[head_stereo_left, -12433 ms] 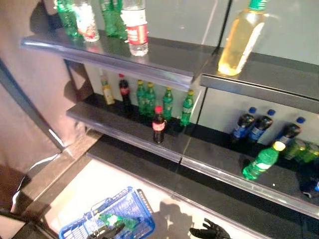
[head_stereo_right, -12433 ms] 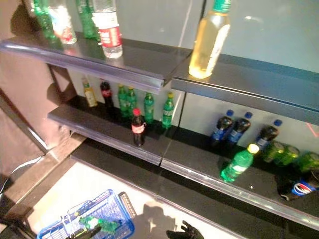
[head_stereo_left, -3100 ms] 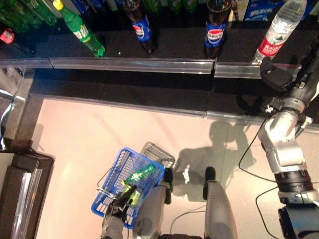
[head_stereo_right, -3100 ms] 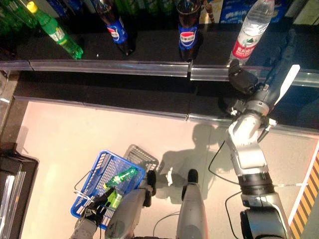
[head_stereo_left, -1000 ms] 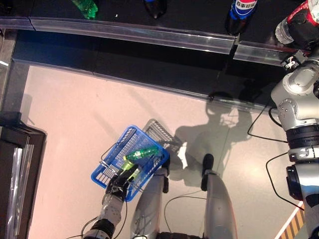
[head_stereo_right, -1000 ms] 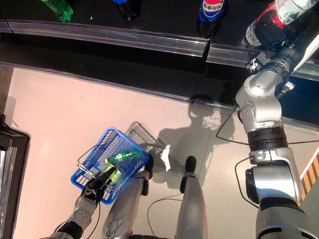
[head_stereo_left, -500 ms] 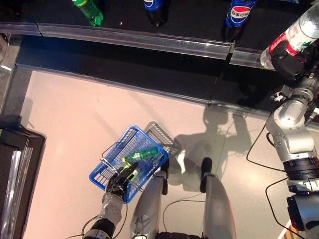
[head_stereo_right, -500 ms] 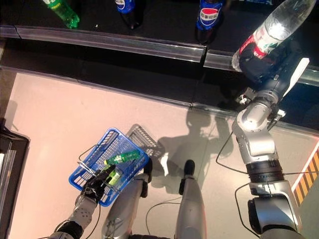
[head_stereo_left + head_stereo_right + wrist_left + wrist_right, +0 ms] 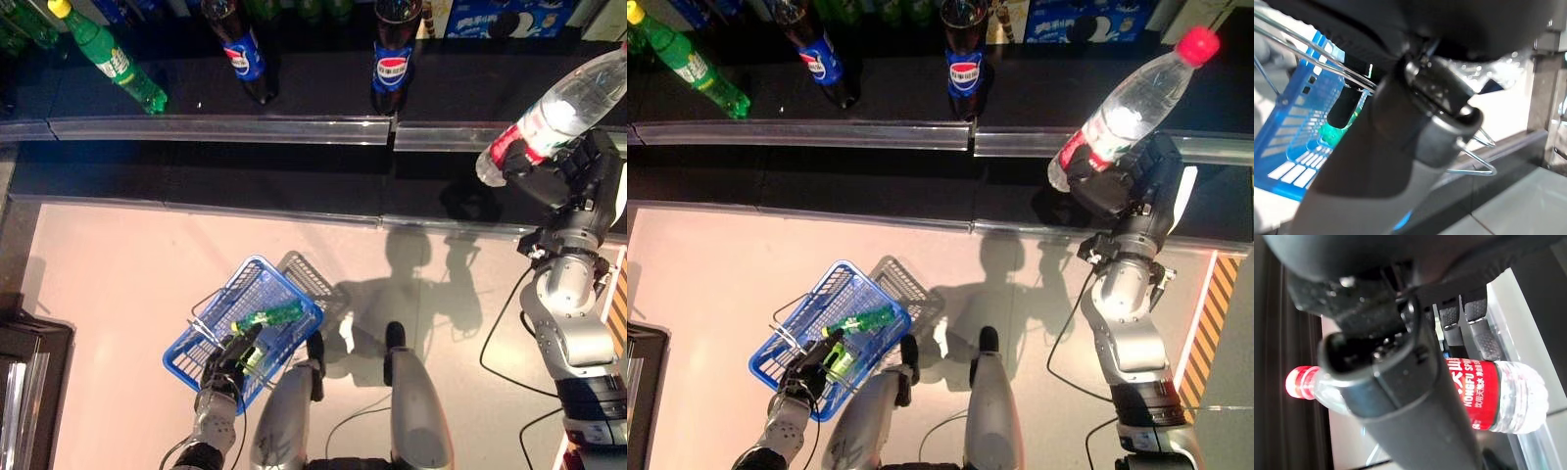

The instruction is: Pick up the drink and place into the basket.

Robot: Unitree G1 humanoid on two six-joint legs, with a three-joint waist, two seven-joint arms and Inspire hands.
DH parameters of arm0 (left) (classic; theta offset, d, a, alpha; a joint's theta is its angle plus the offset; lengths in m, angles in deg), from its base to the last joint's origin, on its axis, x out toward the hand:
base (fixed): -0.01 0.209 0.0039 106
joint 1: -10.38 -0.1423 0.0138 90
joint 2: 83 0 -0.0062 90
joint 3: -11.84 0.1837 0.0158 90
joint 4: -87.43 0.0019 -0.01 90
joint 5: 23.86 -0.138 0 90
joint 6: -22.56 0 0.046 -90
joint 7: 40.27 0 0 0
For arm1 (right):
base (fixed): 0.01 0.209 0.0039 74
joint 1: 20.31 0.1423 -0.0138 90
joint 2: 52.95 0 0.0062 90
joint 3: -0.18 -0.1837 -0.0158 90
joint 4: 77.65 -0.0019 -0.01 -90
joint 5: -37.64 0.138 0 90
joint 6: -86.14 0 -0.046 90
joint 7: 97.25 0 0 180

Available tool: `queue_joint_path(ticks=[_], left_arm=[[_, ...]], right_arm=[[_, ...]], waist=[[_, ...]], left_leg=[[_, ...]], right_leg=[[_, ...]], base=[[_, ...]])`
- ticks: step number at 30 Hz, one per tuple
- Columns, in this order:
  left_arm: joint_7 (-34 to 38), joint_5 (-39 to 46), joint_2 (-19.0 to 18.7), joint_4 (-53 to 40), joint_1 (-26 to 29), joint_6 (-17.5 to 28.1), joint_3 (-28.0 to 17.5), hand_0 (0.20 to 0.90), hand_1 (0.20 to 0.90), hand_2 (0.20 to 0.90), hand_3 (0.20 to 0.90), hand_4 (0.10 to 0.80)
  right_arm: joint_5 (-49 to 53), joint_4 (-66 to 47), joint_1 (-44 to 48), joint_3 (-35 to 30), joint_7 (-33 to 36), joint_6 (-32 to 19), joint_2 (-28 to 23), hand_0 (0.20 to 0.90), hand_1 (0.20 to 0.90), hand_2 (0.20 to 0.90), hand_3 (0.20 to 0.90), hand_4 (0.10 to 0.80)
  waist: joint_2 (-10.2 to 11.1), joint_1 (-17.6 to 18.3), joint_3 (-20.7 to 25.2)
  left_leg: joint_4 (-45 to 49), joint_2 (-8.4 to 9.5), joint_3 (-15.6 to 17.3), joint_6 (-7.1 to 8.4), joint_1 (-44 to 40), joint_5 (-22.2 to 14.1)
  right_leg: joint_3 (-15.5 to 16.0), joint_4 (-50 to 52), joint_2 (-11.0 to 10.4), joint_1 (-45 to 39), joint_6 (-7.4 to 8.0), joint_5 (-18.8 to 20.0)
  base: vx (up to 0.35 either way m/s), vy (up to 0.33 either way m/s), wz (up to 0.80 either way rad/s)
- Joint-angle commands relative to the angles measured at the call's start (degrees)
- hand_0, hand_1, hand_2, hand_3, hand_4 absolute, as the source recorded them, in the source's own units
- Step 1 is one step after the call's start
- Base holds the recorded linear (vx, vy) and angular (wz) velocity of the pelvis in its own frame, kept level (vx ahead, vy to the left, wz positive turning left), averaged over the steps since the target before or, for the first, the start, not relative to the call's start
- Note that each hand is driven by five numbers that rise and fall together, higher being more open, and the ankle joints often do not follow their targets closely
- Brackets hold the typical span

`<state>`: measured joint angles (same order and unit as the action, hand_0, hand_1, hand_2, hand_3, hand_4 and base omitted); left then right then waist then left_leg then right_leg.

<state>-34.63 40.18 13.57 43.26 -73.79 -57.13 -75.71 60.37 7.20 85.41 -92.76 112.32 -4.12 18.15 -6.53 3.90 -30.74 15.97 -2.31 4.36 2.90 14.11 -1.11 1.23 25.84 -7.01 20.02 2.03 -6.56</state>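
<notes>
Over pale floor (image 9: 118, 284) by dark shelf (image 9: 225, 127) — right hand (image 9: 1122, 191) fingers grip water bottle (image 9: 1127, 103), left hand (image 9: 223, 364) fingers hold basket (image 9: 211, 338) handle.

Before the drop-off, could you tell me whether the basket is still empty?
No, a green bottle already lies inside the blue basket.

Blue basket (image 9: 217, 328); clear, red-labelled, red-capped water bottle (image 9: 1127, 103).

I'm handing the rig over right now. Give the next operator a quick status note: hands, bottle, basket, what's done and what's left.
Right hand: shut on the water bottle, held tilted above the shelf edge.
Left hand: shut on the handle of the blue basket, held well above the floor.
Basket contents: one green bottle and a yellow-green item.
Done: water bottle grasped.
Left: carry it across to the basket, lower it in, release.
</notes>
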Motion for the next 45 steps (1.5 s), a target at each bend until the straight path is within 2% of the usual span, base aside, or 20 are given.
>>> queue_joint_path(ticks=[1,6,12,19,26,30,35,37,45], left_arm=[[-6.0,-2.4,-5.5,-14.1,-4.5,11.8,-3.2,0.300,0.300,0.300,0.200,0.100],[-5.7,-4.3,-6.5,-22.8,-6.0,11.4,-1.8,0.300,0.300,0.300,0.200,0.100],[-6.1,-6.5,-8.3,-33.7,-8.2,9.5,-0.8,0.300,0.300,0.300,0.200,0.100],[-7.0,-7.0,-9.5,-42.2,-9.8,7.8,0.4,0.300,0.300,0.300,0.200,0.100],[-8.3,-8.9,-13.4,-53.7,-9.7,5.1,1.0,0.300,0.300,0.300,0.200,0.100],[-10.7,-8.4,-16.5,-62.1,-8.7,3.7,1.4,0.300,0.300,0.300,0.200,0.100],[-12.3,-7.3,-18.7,-66.1,-7.0,2.3,1.9,0.300,0.300,0.300,0.200,0.100],[-14.1,-7.7,-21.1,-69.0,-5.0,1.0,2.7,0.300,0.300,0.300,0.200,0.100],[-18.9,-5.1,-25.0,-73.7,-1.7,0.9,2.5,0.300,0.300,0.300,0.200,0.100]], right_arm=[[1.9,-16.9,5.7,-1.8,-9.9,-11.4,-0.4,0.300,0.300,0.300,0.200,0.100],[4.0,-20.0,3.3,1.8,-16.2,-10.7,2.2,0.300,0.300,0.300,0.200,0.100],[4.8,-22.5,2.9,5.4,-18.9,-8.5,3.9,0.300,0.300,0.300,0.200,0.100],[4.8,-23.0,3.0,9.8,-19.9,-5.9,5.2,0.300,0.300,0.300,0.200,0.100],[5.4,-21.3,4.1,15.4,-18.9,-4.8,5.5,0.300,0.300,0.300,0.200,0.100],[4.9,-20.4,5.1,19.0,-17.8,-4.9,6.7,0.300,0.300,0.300,0.200,0.100],[4.3,-19.7,6.0,21.8,-16.5,-4.2,7.2,0.300,0.300,0.300,0.200,0.100],[4.4,-18.9,7.2,23.8,-15.4,-3.9,7.4,0.300,0.300,0.300,0.200,0.100],[3.6,-16.5,8.4,27.7,-13.4,-3.0,8.6,0.300,0.300,0.300,0.200,0.100]], waist=[[2.1,0.3,8.5],[2.5,-0.9,9.5],[2.7,-3.1,10.2],[2.7,-5.6,10.2],[2.9,-8.4,9.5],[3.0,-10.2,8.7],[3.2,-11.3,8.7],[3.4,-12.1,8.8],[3.0,-13.6,9.1]], left_leg=[[7.4,-1.15,-1.0,-0.19,1.6,2.6],[6.4,-1.00,-1.4,-0.38,0.0,2.7],[4.7,-0.40,-2.9,-0.52,-1.2,3.0],[2.8,0.53,-4.8,-0.70,-1.7,3.3],[1.8,1.35,-6.7,-0.99,-1.7,3.4],[1.6,2.03,-8.1,-1.27,-1.4,3.0],[0.8,2.54,-8.9,-1.46,-1.6,2.9],[0.3,2.90,-9.4,-1.62,-1.7,2.6],[0.0,3.26,-10.6,-1.40,-1.7,2.7]], right_leg=[[0.1,-2.0,1.1,-6.0,-4.19,-1.1],[0.7,-2.6,0.9,-8.1,-4.15,-1.2],[1.9,-3.4,0.8,-9.9,-3.96,-1.2],[3.6,-4.2,0.2,-11.0,-3.63,-0.9],[5.7,-4.8,-0.3,-11.9,-3.09,-0.5],[7.0,-4.9,-0.6,-12.2,-2.65,-0.3],[7.6,-5.8,-0.7,-12.9,-2.22,0.1],[8.3,-6.5,-0.9,-13.4,-1.84,0.4],[9.9,-7.2,-1.5,-14.2,-1.34,0.5]], base=[[0.065,0.050,-0.03],[0.065,0.024,0.00],[0.038,0.013,0.12],[0.004,0.002,0.17],[-0.005,-0.016,0.23],[-0.027,-0.036,0.15],[-0.002,-0.030,0.18],[-0.004,-0.042,0.24],[0.004,0.003,0.14]])
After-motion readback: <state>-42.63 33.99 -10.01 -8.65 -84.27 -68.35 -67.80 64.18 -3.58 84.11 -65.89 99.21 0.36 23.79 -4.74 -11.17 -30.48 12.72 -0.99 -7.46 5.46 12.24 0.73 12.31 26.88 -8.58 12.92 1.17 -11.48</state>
